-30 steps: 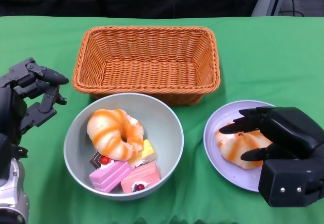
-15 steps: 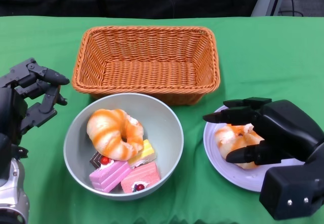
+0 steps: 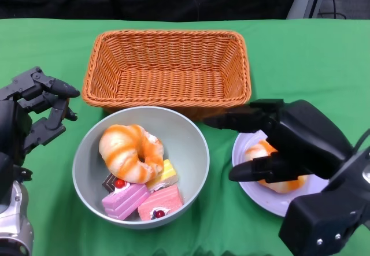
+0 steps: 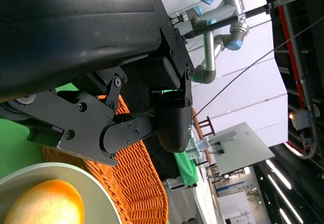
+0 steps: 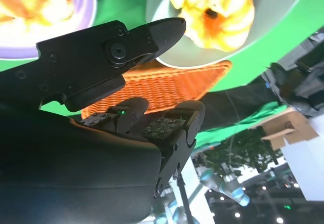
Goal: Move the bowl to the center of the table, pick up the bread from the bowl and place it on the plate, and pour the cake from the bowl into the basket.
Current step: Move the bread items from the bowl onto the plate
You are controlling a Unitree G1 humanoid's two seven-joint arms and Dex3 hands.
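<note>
While right hand [image 3: 272, 143] hovers fingers spread over plate [image 3: 250, 178] at lower right, bread [image 3: 270, 172] beneath it, left hand [image 3: 37, 108] empty, fingers closed, bowl [image 3: 191, 146] centre frame.

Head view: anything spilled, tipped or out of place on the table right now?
Nothing stands out. The bowl sits upright with one bread and the cake pieces inside, another bread lies on the plate, and the basket stands square with nothing in it. Nothing has spilled on the cloth.
</note>
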